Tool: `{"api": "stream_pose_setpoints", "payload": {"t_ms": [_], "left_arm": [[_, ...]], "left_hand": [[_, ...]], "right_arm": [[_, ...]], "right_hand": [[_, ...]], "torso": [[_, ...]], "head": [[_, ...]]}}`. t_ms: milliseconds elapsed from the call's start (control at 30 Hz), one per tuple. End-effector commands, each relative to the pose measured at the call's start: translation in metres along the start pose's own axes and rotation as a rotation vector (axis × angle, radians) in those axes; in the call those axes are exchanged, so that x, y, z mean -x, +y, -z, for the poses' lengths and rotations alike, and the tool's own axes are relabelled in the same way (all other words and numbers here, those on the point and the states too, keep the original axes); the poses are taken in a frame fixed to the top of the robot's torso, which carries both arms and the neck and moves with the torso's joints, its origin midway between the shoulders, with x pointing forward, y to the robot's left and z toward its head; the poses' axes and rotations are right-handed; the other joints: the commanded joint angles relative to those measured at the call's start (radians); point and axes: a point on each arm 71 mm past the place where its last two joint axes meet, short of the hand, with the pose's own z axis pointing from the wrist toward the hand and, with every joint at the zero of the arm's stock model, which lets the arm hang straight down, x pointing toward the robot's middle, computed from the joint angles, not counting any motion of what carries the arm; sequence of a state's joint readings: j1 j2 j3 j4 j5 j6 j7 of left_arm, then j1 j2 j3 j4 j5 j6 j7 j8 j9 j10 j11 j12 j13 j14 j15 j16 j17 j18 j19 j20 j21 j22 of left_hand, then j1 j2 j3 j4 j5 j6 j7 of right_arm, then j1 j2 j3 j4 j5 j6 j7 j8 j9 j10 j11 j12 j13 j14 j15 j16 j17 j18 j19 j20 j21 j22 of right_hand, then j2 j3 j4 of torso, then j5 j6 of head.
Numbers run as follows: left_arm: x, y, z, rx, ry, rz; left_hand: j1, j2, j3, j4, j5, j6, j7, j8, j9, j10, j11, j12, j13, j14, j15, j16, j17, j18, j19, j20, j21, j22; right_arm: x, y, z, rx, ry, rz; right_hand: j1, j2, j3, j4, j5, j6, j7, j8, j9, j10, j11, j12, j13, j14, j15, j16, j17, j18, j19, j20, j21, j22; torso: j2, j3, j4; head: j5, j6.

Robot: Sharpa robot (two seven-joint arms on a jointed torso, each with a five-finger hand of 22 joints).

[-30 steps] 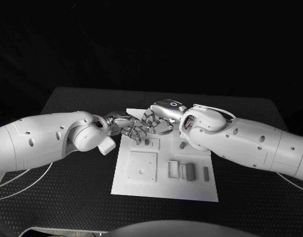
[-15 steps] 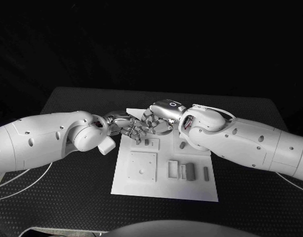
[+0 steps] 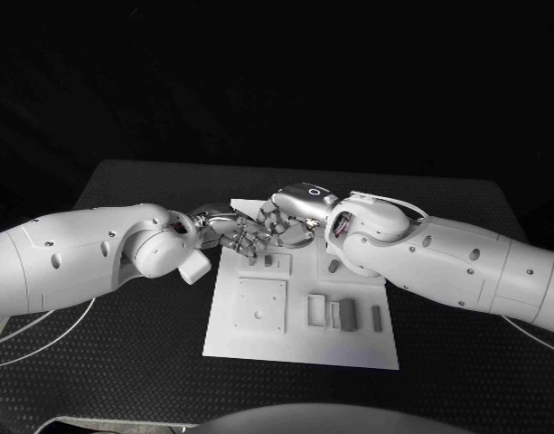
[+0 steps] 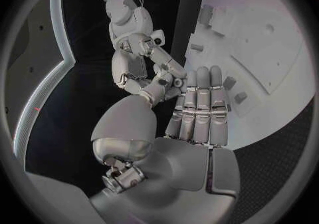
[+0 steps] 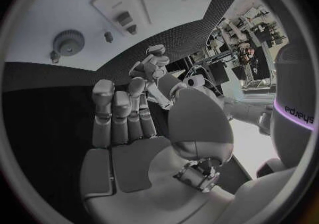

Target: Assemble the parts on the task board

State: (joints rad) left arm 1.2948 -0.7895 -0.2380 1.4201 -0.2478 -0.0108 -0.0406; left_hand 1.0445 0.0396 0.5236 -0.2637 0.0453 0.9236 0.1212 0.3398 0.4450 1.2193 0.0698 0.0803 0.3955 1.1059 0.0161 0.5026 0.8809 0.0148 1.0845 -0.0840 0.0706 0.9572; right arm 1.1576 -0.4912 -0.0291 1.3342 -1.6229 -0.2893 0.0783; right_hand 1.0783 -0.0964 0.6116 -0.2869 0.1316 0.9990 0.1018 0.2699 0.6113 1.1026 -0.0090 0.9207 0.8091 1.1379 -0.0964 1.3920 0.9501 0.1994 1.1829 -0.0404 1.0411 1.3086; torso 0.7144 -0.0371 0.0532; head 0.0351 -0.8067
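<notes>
The white task board (image 3: 305,339) lies in the middle of the table. Several small grey parts (image 3: 344,314) lie on its near half, beside a square plate (image 3: 259,306). My left hand (image 3: 229,232) and my right hand (image 3: 293,222) meet over the board's far end, fingertips touching. In the left wrist view my left hand (image 4: 198,113) has straight, close-set fingers and a bare palm, with my right hand (image 4: 143,48) at its thumb tip. The right wrist view shows my right hand (image 5: 123,115) likewise, my left hand (image 5: 154,65) beyond its thumb. Any part between the tips is hidden.
A round gear-like part (image 5: 66,43) and small pegs (image 5: 124,19) sit on the board (image 5: 60,6) past my right hand. More small parts (image 4: 230,83) stand on the board (image 4: 266,48) beside my left fingers. Black table (image 3: 120,362) surrounds the board.
My right arm has edged slightly toward the left. The hands stay together over the board's far end.
</notes>
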Motion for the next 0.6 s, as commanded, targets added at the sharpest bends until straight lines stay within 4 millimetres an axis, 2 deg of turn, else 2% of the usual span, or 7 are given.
{"api": "stream_pose_setpoints", "payload": {"t_ms": [33, 300, 600], "left_arm": [[-0.0037, -0.0016, -0.0006, -0.010, 0.021, 0.001], [-0.0032, -0.0021, -0.0004, -0.019, 0.011, -0.003], [-0.0030, -0.0024, -0.0007, -0.021, 0.004, -0.009]], "left_hand": [[0.013, 0.002, 0.009, -0.004, 0.004, 0.012, 0.000, 0.010, 0.003, 0.012, -0.001, 0.006, 0.003, 0.006, -0.002, -0.004, 0.002, -0.014, 0.001, 0.000, 0.004, 0.002], [0.036, 0.002, 0.024, -0.023, 0.004, 0.032, -0.003, 0.023, 0.013, 0.038, -0.006, 0.016, 0.011, 0.009, -0.003, -0.004, 0.005, -0.014, 0.002, 0.000, 0.005, 0.006], [0.050, 0.002, 0.031, -0.023, 0.004, 0.044, -0.003, 0.031, 0.021, 0.057, -0.009, 0.022, 0.018, 0.013, -0.004, -0.004, 0.007, -0.014, 0.004, -0.001, 0.005, 0.008]], "right_arm": [[-0.0005, 0.0014, -0.0007, 0.009, 0.004, -0.004], [-0.0006, 0.0001, -0.0003, 0.005, 0.004, -0.003], [-0.0007, -0.0006, 0.0001, 0.003, 0.003, -0.003]], "right_hand": [[-0.003, -0.003, 0.000, 0.005, 0.004, -0.002, 0.006, -0.007, -0.001, 0.001, 0.006, -0.004, -0.002, -0.001, -0.009, -0.004, 0.000, 0.062, 0.002, -0.006, -0.002, 0.010], [-0.003, -0.003, 0.000, 0.004, 0.004, -0.003, 0.006, -0.007, -0.001, 0.001, 0.007, -0.004, -0.001, -0.001, -0.009, -0.005, 0.000, 0.062, 0.002, -0.007, -0.002, 0.010], [-0.002, -0.003, 0.000, 0.004, 0.004, -0.004, 0.007, -0.007, -0.001, 0.001, 0.007, -0.004, -0.001, -0.001, -0.009, -0.005, 0.000, 0.062, 0.002, -0.007, -0.003, 0.010]], "torso": [[0.000, -0.0001, 0.0002], [0.000, 0.0001, 0.0000], [0.000, -0.0005, 0.0006]], "head": [[-0.001, 0.000], [-0.001, -0.001], [-0.003, -0.001]]}}
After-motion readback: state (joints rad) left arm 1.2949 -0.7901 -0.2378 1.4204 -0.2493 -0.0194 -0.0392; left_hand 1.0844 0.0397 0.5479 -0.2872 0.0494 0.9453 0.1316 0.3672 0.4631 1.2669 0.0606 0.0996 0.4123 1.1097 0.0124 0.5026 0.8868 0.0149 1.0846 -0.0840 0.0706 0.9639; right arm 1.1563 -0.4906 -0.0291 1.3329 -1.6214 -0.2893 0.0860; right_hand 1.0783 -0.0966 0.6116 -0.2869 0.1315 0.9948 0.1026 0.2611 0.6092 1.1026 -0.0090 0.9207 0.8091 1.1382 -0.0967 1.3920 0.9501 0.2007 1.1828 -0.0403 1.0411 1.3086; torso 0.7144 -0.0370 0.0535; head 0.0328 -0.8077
